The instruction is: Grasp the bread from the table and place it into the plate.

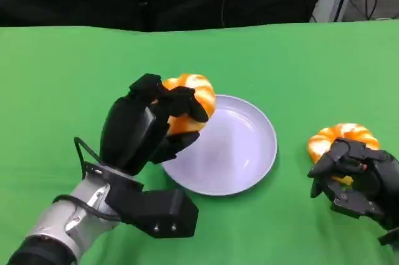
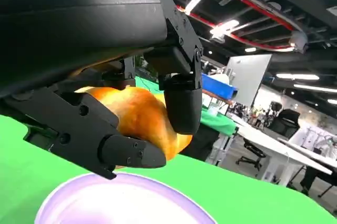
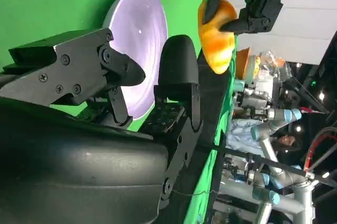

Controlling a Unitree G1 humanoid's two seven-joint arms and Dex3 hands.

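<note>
A second bread (image 1: 341,138) sits right of the plate (image 1: 246,165), near the right hand (image 1: 355,178), whose fingers curl around nothing. The left hand (image 1: 146,125) grips the bread (image 1: 193,100) above the plate's far-left rim.

You see the left hand (image 1: 153,125) holding one bread (image 1: 190,106) over the plate (image 1: 249,171) rim, while the right hand (image 1: 355,174) hovers near a second bread (image 1: 343,137).
</note>
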